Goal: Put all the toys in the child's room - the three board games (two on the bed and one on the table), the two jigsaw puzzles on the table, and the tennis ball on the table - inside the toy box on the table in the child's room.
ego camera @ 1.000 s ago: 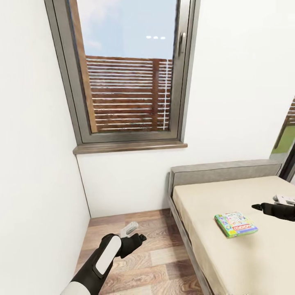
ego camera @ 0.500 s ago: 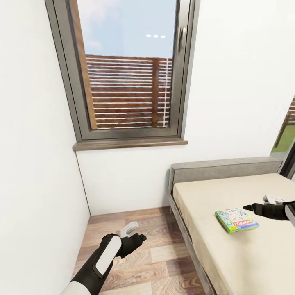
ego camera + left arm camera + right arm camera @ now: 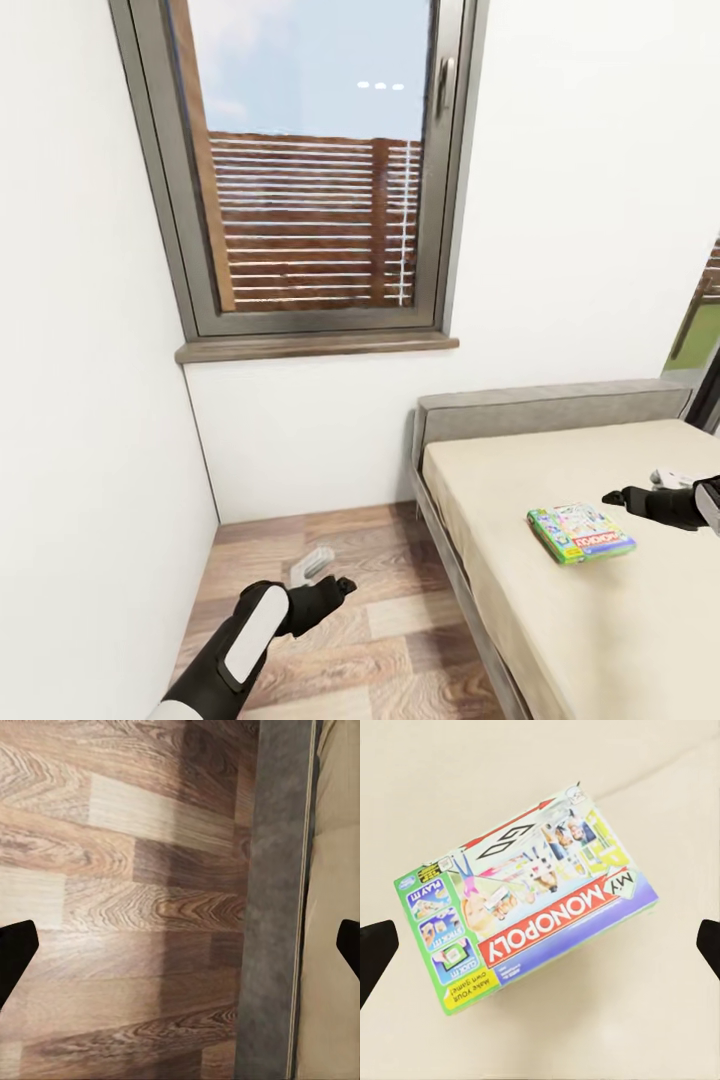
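On the left I have a white wall [image 3: 90, 400] running close beside my left arm, and a grey-framed window [image 3: 310, 180] sits in the far wall. My left gripper [image 3: 322, 578] hangs low over the wood-plank floor [image 3: 330, 640], its fingers spread wide and empty; I judge it parked there to stay out of the way. In the left wrist view it looks straight down at the planks with the bed's dark grey frame [image 3: 274, 900] running alongside, so that arm has floor room but must mind the frame edge when it swings right.

Further right, the bed [image 3: 560, 620] fills the near right of the scene, its grey headboard against the far wall. The board game [image 3: 581, 532], a green-edged Monopoly box, lies flat on the beige mattress, well in from the left edge, with bare mattress all around it.

At the far right, my right gripper [image 3: 640, 488] hovers just beside and above the box, spread wide with nothing in it. In the right wrist view the box [image 3: 525, 922] sits between the fingertips, askew to them, so I judge a wrist turn is needed before closing. The soft mattress leaves little room under the box edges.
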`<state>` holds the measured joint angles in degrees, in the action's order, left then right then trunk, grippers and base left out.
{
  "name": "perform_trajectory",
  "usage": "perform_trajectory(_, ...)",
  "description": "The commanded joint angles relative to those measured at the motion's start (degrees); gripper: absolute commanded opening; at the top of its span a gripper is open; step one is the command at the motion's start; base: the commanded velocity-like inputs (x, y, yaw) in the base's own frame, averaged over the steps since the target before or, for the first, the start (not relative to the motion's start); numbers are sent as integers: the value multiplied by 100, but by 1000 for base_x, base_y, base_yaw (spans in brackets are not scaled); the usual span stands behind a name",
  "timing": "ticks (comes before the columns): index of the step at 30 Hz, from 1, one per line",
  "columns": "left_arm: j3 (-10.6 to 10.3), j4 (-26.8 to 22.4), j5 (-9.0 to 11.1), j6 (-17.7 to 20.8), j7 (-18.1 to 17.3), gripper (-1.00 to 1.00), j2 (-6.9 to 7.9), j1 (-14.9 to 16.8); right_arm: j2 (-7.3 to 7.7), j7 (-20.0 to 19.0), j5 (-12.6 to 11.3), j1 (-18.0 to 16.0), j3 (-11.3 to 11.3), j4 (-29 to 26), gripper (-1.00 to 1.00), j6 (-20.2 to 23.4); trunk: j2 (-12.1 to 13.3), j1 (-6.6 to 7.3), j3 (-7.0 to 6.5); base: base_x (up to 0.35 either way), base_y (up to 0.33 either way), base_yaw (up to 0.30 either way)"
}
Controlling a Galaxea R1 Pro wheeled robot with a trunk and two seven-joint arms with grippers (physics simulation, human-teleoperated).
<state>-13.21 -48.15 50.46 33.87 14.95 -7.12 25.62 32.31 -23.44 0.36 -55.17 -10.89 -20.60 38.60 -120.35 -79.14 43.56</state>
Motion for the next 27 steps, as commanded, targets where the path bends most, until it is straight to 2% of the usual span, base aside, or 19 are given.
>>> perform_trajectory(1,-9,-7,61,8,46,100,10,-2,-3,-17,6,-3,-32,-6,100,35,-3,-1,6,212,0,-2)
perform_trajectory(6,27,16,61,4,35,100,34,-20,-5,-19,7,-3,-28,-5,100,34,-3,-1,6,237,0,0)
perform_trajectory(11,271,-16,81,11,206,100,18,-18,-5,-18,8,-2,-28,-5,100,34,-3,-1,6,67,0,0)
perform_trajectory(13,310,-20,86,22,255,100,18,-16,-5,-16,8,-2,-29,-5,100,34,-3,-1,6,24,0,0)
perform_trajectory(24,313,-29,50,65,300,100,-26,45,30,-18,-24,7,-77,-2,100,27,-444,-243,204,5,0,0)
perform_trajectory(27,313,-36,75,206,279,100,-41,56,19,-20,5,30,-29,-9,100,-180,-564,-309,258,0,0,0)
